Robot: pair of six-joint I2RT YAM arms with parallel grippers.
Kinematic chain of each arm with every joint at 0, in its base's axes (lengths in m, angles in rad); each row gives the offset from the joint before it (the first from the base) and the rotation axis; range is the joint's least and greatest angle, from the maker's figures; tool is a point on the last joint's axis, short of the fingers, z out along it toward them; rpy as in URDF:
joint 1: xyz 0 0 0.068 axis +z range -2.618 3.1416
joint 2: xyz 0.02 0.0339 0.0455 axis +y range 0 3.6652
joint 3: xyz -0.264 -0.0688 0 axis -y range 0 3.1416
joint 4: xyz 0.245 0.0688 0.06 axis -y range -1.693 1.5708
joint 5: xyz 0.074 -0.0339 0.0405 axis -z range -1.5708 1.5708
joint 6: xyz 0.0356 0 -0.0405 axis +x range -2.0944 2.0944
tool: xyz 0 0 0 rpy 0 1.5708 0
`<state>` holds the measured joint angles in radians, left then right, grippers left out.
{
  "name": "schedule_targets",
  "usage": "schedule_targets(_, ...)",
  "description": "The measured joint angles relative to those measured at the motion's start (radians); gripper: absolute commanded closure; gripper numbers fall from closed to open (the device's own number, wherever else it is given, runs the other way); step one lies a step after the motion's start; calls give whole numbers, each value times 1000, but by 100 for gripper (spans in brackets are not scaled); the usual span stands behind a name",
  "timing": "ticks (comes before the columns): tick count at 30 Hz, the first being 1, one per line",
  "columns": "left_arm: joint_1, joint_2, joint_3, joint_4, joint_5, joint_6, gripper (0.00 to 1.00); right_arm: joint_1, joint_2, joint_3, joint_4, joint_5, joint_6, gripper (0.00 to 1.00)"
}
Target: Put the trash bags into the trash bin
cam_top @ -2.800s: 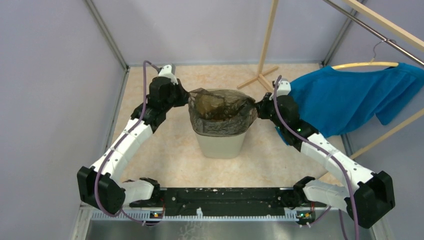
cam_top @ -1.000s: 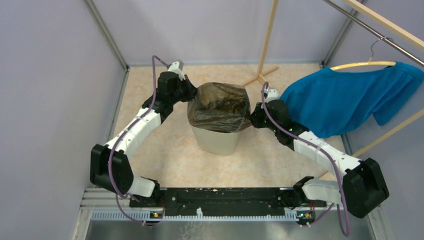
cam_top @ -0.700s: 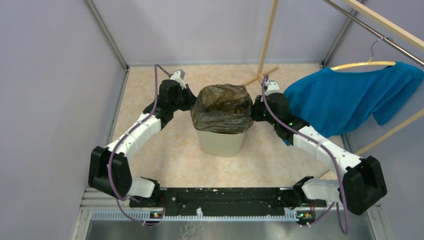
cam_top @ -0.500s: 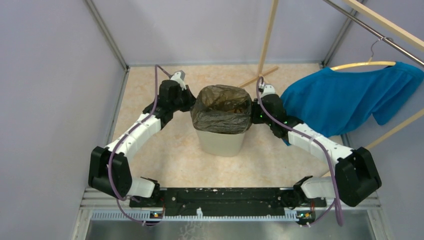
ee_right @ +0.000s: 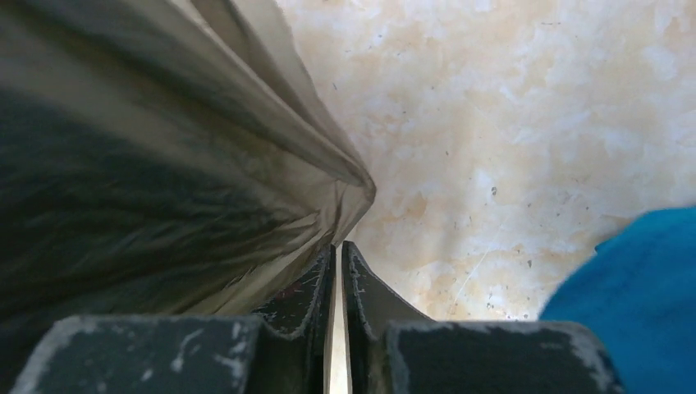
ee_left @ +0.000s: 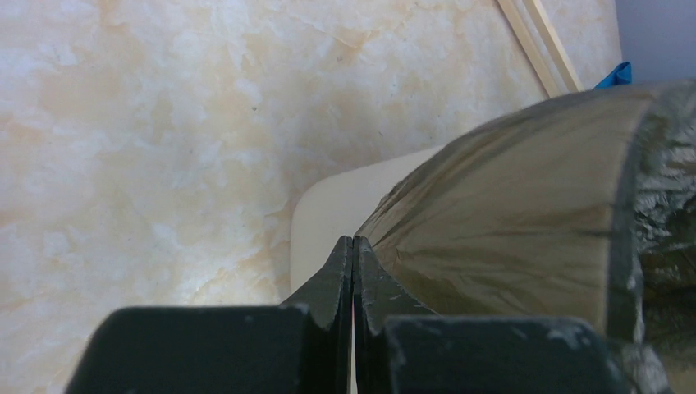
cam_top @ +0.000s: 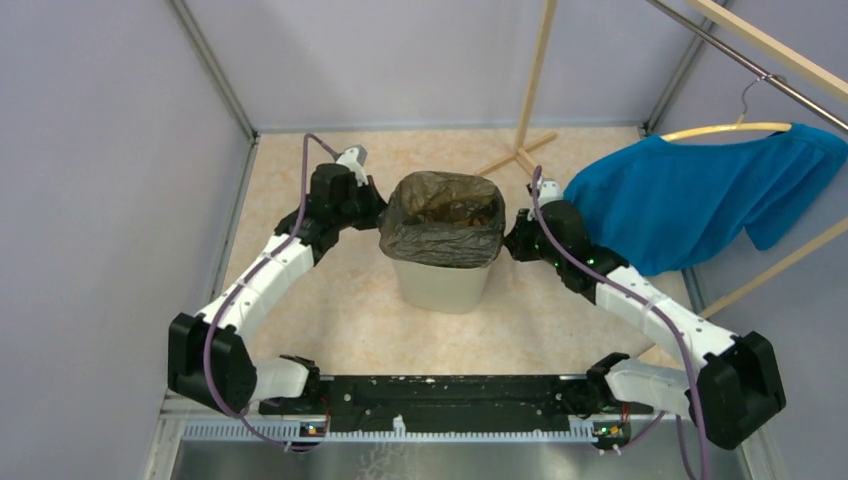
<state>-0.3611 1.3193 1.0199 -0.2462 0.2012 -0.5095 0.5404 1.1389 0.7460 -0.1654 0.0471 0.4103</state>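
Note:
The cream trash bin (cam_top: 440, 288) stands mid-floor. The dark, wrinkly trash bag (cam_top: 440, 238) hangs inside it, mouth open, its edge folded down over the rim. My left gripper (cam_top: 378, 213) is at the bin's left side. In the left wrist view it (ee_left: 353, 240) is shut, and the taut bag (ee_left: 509, 205) creases toward its tips beside the bin wall (ee_left: 328, 213). My right gripper (cam_top: 510, 240) is at the bin's right side. In the right wrist view it (ee_right: 338, 246) is shut to a thin slit, and the bag's folds (ee_right: 164, 164) run to its tips.
A blue garment (cam_top: 690, 195) hangs on a hanger at the right, close behind my right arm; it is also in the right wrist view (ee_right: 624, 304). A wooden stand (cam_top: 520, 155) rises behind the bin. Grey walls close in the beige floor on three sides.
The bag was already open over the bin's top; its mouth is still open and its edge sits lower around the rim. Both grippers have come down, the right one outward too.

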Motion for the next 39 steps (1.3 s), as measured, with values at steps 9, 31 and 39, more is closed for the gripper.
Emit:
schedule_targets(9,0,-123,14,-136,-35,94,60,0,-155,96,-256,4,-52,55)
schedule_targets(31,0,-413,106,-446,-130,139,2,116,-270,229,-296,-392,172,38)
schedule_targets(39,0,-472,69,-391,113,74,2,147,-285,194,-300,-354,204,76)
